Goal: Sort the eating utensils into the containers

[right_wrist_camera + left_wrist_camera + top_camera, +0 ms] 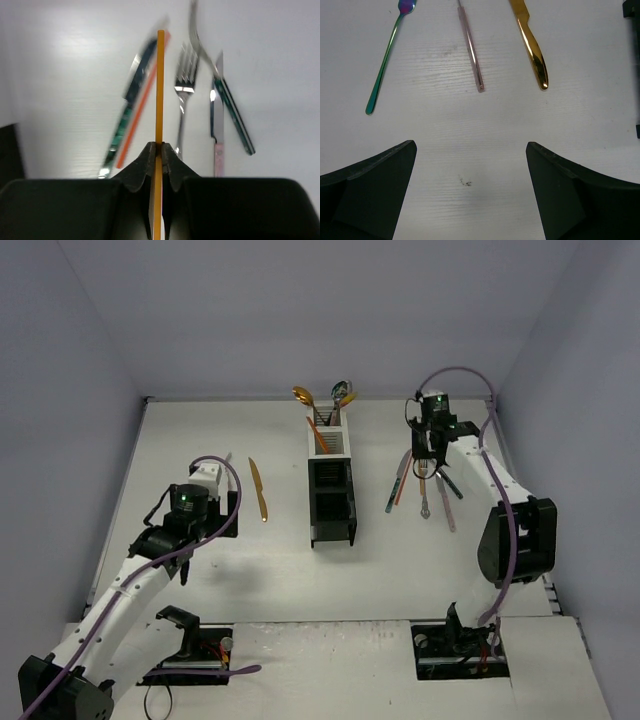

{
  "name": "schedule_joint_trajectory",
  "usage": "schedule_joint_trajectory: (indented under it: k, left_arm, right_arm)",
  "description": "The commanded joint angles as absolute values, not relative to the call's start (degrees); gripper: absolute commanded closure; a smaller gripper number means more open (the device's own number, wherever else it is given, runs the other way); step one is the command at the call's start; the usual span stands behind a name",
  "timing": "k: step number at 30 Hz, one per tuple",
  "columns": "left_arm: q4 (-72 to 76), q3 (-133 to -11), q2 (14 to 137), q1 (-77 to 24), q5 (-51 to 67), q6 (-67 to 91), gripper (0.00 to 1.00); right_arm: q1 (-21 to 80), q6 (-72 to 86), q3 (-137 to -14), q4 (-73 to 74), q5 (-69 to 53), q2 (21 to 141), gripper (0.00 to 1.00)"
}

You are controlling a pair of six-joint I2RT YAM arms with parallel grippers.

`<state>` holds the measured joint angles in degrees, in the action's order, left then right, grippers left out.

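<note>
Right tool (160, 150) is clenched on a thin, glossy orange utensil (160, 85) whose long axis runs straight up the wrist frame, with a silver fork (183, 90) and other slim metal pieces blurred beyond on the desk (65, 100). In the overhead view the containers (346, 445), white slatted bins above black ones, stand at centre frame, to its left. The left tool (470, 150) gapes released, with a gold knife (532, 55) at the upper right of its frame.
</note>
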<state>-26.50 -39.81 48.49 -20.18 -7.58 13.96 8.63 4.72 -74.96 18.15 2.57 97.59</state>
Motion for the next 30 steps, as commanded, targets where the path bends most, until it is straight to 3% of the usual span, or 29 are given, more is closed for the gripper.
schedule_joint_trajectory:
  k: [1, 6, 14, 23, 30]
  left_arm:
    - [-24.2, -42.5, 47.7, -19.8, -8.5, 13.9, 0.1]
    - [-24.3, -42.5, 47.2, -19.7, -9.0, 13.9, 0.1]
    - [-24.0, -42.4, 46.7, -19.7, -8.8, 13.9, 0.1]
    - [-23.9, -42.0, 46.5, -19.8, -9.5, 13.6, 0.1]
    - [-23.7, -41.9, 47.4, -19.9, -8.8, 13.6, 0.1]
  right_arm:
    - [14.9, -0.1, -86.4, 15.3, 2.7, 89.7, 1.0]
    - [22.3, -5.0, -87.8, 2.0, -4.5, 87.4, 1.0]
    - [28.4, -11.6, -75.2, -33.8, -13.2, 85.8, 1.0]
    - [28.3, -8.1, -72.7, -50.5, -21.2, 96.3, 1.0]
    - [28.9, -4.6, -70.2, -56.1, -19.7, 102.8, 0.98]
